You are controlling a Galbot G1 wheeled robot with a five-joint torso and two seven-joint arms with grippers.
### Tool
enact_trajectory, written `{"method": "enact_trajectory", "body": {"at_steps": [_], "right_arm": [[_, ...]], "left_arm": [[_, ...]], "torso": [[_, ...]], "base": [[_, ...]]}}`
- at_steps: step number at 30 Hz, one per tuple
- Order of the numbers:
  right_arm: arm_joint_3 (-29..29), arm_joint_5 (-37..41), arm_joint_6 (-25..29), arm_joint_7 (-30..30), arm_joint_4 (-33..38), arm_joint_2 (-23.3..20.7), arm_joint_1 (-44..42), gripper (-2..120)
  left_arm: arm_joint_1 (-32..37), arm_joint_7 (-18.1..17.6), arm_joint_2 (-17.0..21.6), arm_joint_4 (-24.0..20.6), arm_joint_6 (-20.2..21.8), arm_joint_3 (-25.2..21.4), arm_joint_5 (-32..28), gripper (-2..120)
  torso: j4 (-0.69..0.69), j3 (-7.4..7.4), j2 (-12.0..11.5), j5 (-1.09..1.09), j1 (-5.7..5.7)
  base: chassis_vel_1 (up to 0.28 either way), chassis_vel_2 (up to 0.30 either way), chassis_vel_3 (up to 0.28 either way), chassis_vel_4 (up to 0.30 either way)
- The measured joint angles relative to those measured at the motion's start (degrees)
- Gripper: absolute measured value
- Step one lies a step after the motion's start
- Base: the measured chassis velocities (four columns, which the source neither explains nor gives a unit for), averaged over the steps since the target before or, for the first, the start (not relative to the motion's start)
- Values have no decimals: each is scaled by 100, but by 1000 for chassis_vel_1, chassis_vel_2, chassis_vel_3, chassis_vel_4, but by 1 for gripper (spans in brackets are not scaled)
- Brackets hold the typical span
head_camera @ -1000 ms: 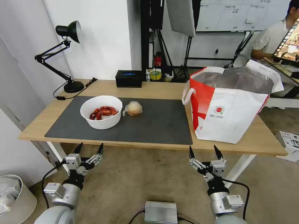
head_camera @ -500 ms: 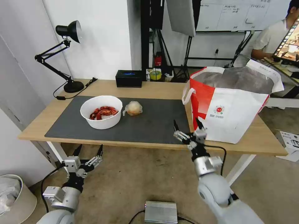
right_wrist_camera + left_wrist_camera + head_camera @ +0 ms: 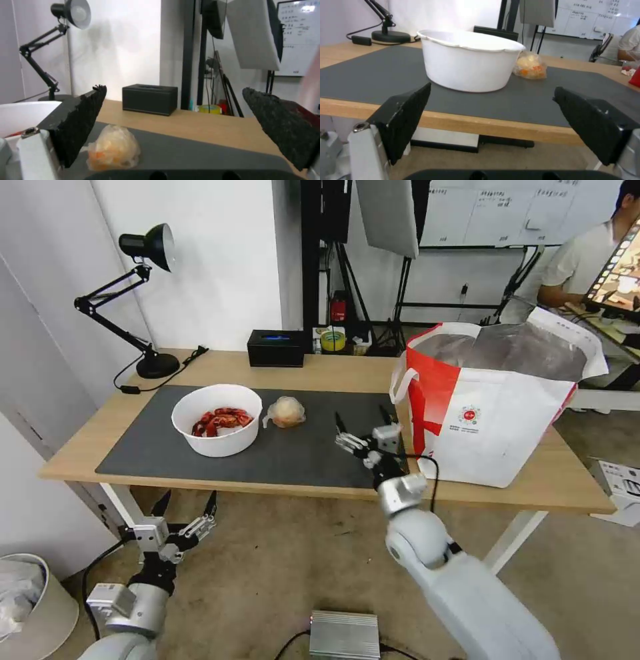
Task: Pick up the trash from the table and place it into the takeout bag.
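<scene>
Holding red scraps: white bowl (image 3: 217, 420)

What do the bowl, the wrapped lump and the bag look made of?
Bowl: likely thin white plastic or coated paper; smooth, matte, wavy rim. Lump: pale-orange contents in clear, crinkled, glossy plastic film. Bag: seemingly woven or laminated white-red fabric; silvery foil-like lining.

Light wood-grain table (image 3: 333, 370), smooth, under a matt dark grey mat (image 3: 320, 447). The white bowl (image 3: 217, 420) looks like smooth plastic with a soft sheen. Beside it, the pale-orange lump (image 3: 286, 412) sits in thin, crinkled clear wrap that glints. The takeout bag (image 3: 490, 407) has slightly glossy white and red walls and a silvery foil-like lining. Right gripper fingers (image 3: 83, 120): matt black, rough and ragged at the edges.
</scene>
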Motion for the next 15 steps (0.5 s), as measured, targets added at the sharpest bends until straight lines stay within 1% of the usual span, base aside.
{"method": "enact_trajectory", "body": {"at_steps": [2,4,7,8,11,12,14,15], "right_arm": [[-148,130,0,20,-260,28,332,100],[-192,185,-1,38,-335,42,436,100],[-403,382,0,98,-923,248,1101,100],[-403,382,0,98,-923,248,1101,100],[-639,576,-20,83,-1378,429,1639,100],[-639,576,-20,83,-1378,429,1639,100],[-763,706,-118,67,-1717,611,1976,100],[-763,706,-118,67,-1717,611,1976,100]], "left_arm": [[2,0,-23,-11,-2,-10,2,100],[0,0,-29,-12,-3,-16,3,100],[-59,-2,-47,1,-4,-56,-4,100],[-59,-2,-47,1,-4,-56,-4,100],[-76,-5,-81,-7,-4,-89,-19,100],[-76,-5,-81,-7,-4,-89,-19,100],[-59,-4,-125,-42,-4,-127,-24,100],[-59,-4,-125,-42,-4,-127,-24,100]], "torso": [[-1,0,0,0,0],[0,0,0,0,0],[-1,0,0,-1,0],[-1,0,0,-1,0],[0,0,0,0,0],[0,0,0,0,0],[0,0,0,0,0],[0,0,0,0,0]], "base": [[0,0,0,0],[0,0,0,0],[0,0,0,0],[0,0,0,0],[0,0,0,0],[0,0,0,0],[0,0,0,0],[0,0,0,0]]}}
